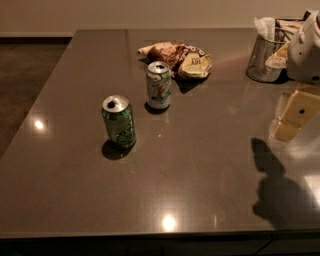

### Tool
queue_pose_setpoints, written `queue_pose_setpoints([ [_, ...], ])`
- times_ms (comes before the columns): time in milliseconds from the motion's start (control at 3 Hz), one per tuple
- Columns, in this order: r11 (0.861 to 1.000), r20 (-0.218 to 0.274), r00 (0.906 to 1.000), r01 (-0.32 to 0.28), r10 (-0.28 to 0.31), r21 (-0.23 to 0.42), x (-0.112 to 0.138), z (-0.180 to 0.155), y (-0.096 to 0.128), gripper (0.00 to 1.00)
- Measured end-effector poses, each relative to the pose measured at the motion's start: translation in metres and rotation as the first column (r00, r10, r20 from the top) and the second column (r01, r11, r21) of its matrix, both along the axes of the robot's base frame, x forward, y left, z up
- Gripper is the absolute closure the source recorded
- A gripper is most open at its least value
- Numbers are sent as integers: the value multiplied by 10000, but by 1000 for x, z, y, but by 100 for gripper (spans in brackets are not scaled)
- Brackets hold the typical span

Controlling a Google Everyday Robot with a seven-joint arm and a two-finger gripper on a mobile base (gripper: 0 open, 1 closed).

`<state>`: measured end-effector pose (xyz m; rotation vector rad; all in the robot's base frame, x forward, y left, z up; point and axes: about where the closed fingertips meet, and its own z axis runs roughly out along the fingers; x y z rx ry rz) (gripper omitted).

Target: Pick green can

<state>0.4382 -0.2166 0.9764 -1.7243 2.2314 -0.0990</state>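
Green can [119, 122]: upright on the near-left part of the table [210, 165], silver top up with the mouth hole showing. It stands alone with open surface on every side, so by my reading a side approach is unobstructed.

Whitish can [159, 85]: upright, farther back and a little right of the green can, apart from it. This is the lookalike to avoid. The gap between the two looks wide enough for a grasp on one not to disturb the other.

Crumpled snack bag [177, 57]: lies flat just beyond the whitish can, near or touching it; cannot tell which.

Mesh cup [261, 60]: far right, stuffed with pale paper items, and well clear of both cans.

Gripper [306, 50]: white housing at the far right edge, cut by the frame, raised beside the mesh cup and well apart from the green can. Whether it is apart or together cannot be told. It holds nothing that I can see. Judged as parked before the reach; the pick is not yet begun.

Surface: dark, polished and stone-like. It mirrors ceiling lights as bright spots and shows a pale yellowish reflection [295, 115] under the gripper. A dark shadow [280, 190] lies near right.

Room: a pale wall [150, 12] runs along the far side. Dark floor [27, 65] lies to the left. Lighting is dim and warm.
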Motion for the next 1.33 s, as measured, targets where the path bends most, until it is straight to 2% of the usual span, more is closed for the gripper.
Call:
queue_pose_setpoints([
  [333,10000,2,10000,0,0,0,0,0,0,0],
  [667,9997,53,9997,-218,217,77,5,-10,19,0],
  [1000,9977,76,9992,-394,390,545,14,-22,52,0],
  [1333,9892,57,9974,-720,719,1274,19,-28,88,0],
])
